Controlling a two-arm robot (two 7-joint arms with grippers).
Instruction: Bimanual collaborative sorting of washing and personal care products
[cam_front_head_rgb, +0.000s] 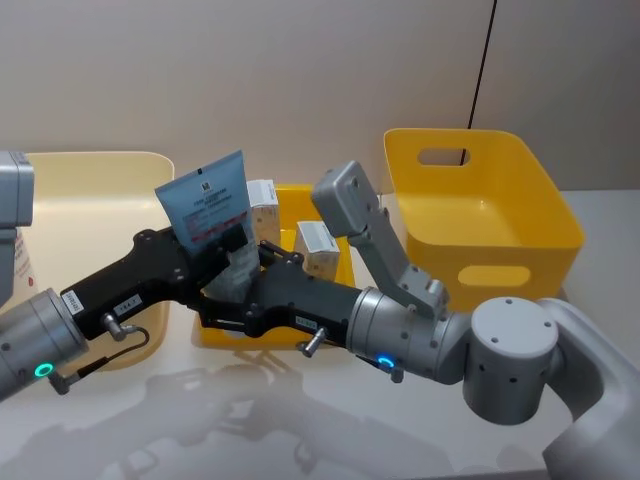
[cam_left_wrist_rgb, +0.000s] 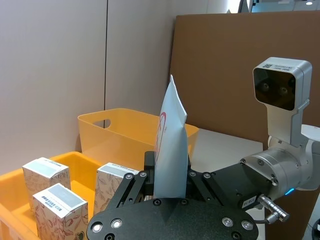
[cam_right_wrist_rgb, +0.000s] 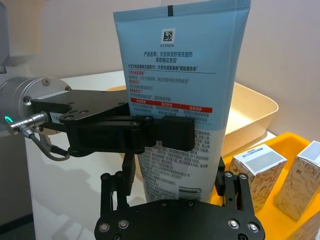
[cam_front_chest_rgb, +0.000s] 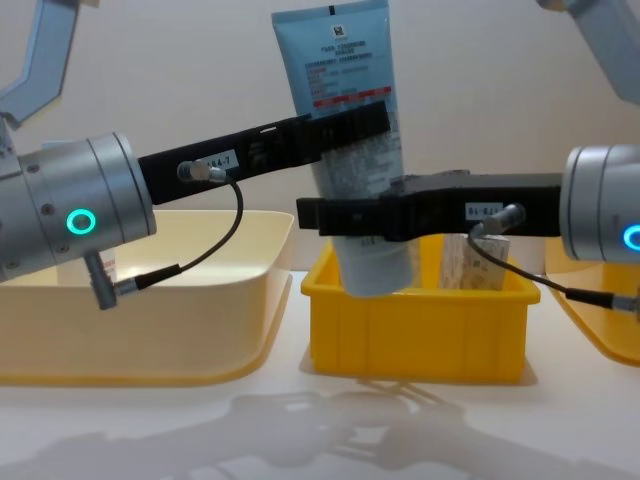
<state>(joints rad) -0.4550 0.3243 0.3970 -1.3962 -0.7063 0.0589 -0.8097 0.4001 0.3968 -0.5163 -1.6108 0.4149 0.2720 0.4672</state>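
Probably a robot test lab: bare panelled wall (cam_front_head_rgb: 250, 70), brown backdrop board (cam_left_wrist_rgb: 225, 65), plastic tubs (cam_front_head_rgb: 530, 235) on a white table (cam_front_head_rgb: 300, 425).

Glossy plastic tube (cam_front_chest_rgb: 340, 100) (cartons (cam_left_wrist_rgb: 45, 172) matt cardboard)

Partly hidden cartons (cam_front_head_rgb: 318, 243), tube (cam_front_head_rgb: 208, 205) base in view
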